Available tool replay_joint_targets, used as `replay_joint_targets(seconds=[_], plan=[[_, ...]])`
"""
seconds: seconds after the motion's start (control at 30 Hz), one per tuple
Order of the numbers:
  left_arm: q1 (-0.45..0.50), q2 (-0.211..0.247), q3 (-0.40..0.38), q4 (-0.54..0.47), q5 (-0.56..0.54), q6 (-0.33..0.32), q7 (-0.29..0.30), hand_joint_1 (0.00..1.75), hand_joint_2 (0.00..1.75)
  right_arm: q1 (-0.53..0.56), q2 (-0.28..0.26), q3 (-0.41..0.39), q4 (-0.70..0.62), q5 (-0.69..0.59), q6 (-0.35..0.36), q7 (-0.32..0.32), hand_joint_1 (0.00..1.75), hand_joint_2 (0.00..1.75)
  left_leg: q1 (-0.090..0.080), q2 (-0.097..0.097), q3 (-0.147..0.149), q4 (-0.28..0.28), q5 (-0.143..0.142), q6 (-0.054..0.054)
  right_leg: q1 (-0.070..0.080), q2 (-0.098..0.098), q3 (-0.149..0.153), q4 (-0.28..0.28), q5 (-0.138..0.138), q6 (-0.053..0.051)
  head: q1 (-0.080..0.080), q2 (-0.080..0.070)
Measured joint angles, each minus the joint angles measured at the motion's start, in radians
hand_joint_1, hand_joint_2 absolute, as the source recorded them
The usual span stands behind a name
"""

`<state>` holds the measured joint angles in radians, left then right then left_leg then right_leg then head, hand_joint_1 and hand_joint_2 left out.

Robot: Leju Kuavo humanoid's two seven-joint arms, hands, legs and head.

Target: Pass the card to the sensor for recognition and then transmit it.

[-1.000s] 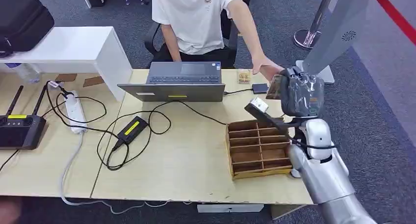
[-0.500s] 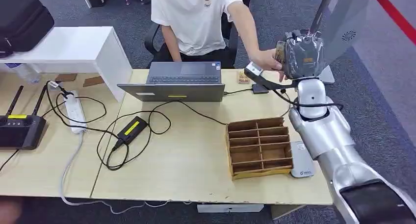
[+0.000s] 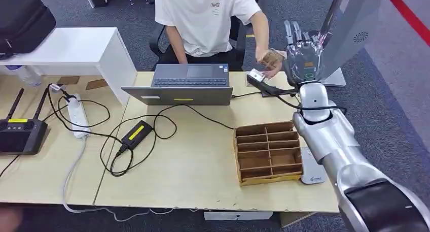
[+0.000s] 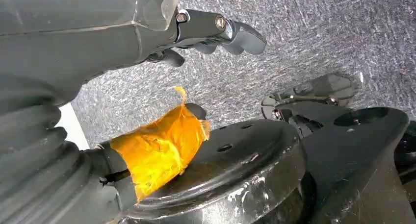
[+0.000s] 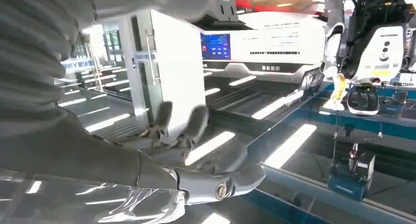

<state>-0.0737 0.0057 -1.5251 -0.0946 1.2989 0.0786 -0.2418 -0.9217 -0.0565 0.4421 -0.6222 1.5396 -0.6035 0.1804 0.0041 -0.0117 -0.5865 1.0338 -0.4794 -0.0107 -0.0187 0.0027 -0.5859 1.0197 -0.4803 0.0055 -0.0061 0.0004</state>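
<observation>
1. I see my right hand (image 3: pixel 303 57) raised past the counter's (image 3: pixel 203 151) far right corner, fingers spread upward and apart, holding nothing.
2. The card (image 3: pixel 274 56) sits in the person's hand (image 3: pixel 269 64), just beside my right hand, on its left.
3. I judge the handover done; drawing my arm back is what remains.
4. My left hand (image 4: pixel 216 30) hangs low over the floor, fingers open, holding nothing I can see; the right is far nearer the card.

Laptop (image 3: pixel 188 83) behind compartment box (image 3: pixel 267 152), on table (image 3: pixel 203 171).
</observation>
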Motion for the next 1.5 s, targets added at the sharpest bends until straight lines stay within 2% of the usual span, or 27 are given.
replay_joint_targets(seconds=[0.33, 0.47, 0.77, 0.9, 1.0, 1.17, 1.27, 1.37, 1.5], plan=[[0.000, 0.000, 0.000, 0.000, 0.004, -0.002, 0.001, 0.00, 1.75, 0.000, 0.000, 0.001, 0.005, 0.000, 0.002, -0.001, 0.00, 1.75, 0.000, 0.000, 0.000, 0.000, 0.000, 0.000, 0.000, 0.000, 0.000, 0.000, 0.000, 0.000, 0.000, 0.000], [0.000, 0.000, 0.000, 0.000, 0.015, -0.005, 0.003, 0.00, 1.75, 0.000, -0.019, 0.000, 0.006, -0.015, 0.021, 0.008, 0.00, 1.75, 0.000, 0.000, 0.000, 0.000, 0.000, 0.000, 0.000, 0.000, 0.000, 0.000, 0.000, 0.000, 0.000, 0.000], [0.007, 0.001, 0.000, 0.000, 0.035, -0.006, 0.008, 0.00, 1.75, 0.000, -0.168, -0.032, 0.017, -0.063, 0.043, -0.034, 0.00, 1.75, -0.001, -0.003, -0.001, 0.001, 0.000, 0.000, 0.000, -0.004, 0.000, -0.001, 0.000, 0.000, 0.001, 0.000], [0.007, 0.002, 0.000, 0.000, 0.046, -0.008, 0.008, 0.00, 1.75, 0.000, -0.213, -0.035, 0.024, -0.043, 0.072, -0.011, 0.00, 1.75, -0.001, -0.001, 0.000, 0.002, 0.000, 0.001, 0.000, -0.001, -0.001, -0.001, 0.000, 0.000, 0.000, 0.000], [0.012, 0.002, 0.000, 0.000, 0.055, -0.008, 0.008, 0.00, 1.75, -0.002, -0.300, -0.040, 0.031, -0.056, 0.083, -0.019, 0.00, 1.75, 0.000, -0.011, -0.003, 0.002, 0.001, 0.001, 0.000, -0.012, 0.000, -0.001, -0.001, 0.001, 0.001, 0.000], [0.026, 0.003, 0.004, 0.000, 0.077, -0.005, 0.008, 0.00, 1.75, 0.002, -0.477, -0.066, 0.046, -0.136, 0.073, -0.075, 0.00, 1.75, -0.001, -0.012, -0.003, 0.003, 0.000, 0.002, -0.001, -0.012, 0.000, -0.002, -0.001, 0.001, 0.000, 0.000], [0.033, 0.005, 0.010, 0.000, 0.086, -0.008, 0.008, 0.00, 1.75, 0.025, -0.562, -0.091, 0.046, -0.171, 0.071, -0.098, 0.00, 1.75, -0.001, -0.016, -0.005, 0.003, -0.001, 0.003, 0.000, -0.016, 0.002, -0.003, -0.002, 0.002, 0.001, 0.000], [0.048, 0.008, 0.015, 0.001, 0.097, -0.014, 0.005, 0.00, 1.75, 0.091, -0.685, -0.144, 0.046, -0.214, 0.069, -0.111, 0.00, 1.75, -0.001, -0.015, -0.004, 0.003, -0.003, 0.005, -0.001, -0.016, 0.001, -0.004, -0.003, 0.004, 0.000, 0.000], [0.061, 0.010, 0.029, 0.010, 0.116, -0.025, 0.001, 0.00, 1.75, 0.288, -0.831, -0.265, 0.045, -0.282, 0.063, -0.082, 0.00, 1.75, 0.000, -0.020, -0.003, 0.003, -0.006, 0.008, 0.000, -0.021, 0.006, -0.005, -0.007, 0.006, 0.001, 0.000]])
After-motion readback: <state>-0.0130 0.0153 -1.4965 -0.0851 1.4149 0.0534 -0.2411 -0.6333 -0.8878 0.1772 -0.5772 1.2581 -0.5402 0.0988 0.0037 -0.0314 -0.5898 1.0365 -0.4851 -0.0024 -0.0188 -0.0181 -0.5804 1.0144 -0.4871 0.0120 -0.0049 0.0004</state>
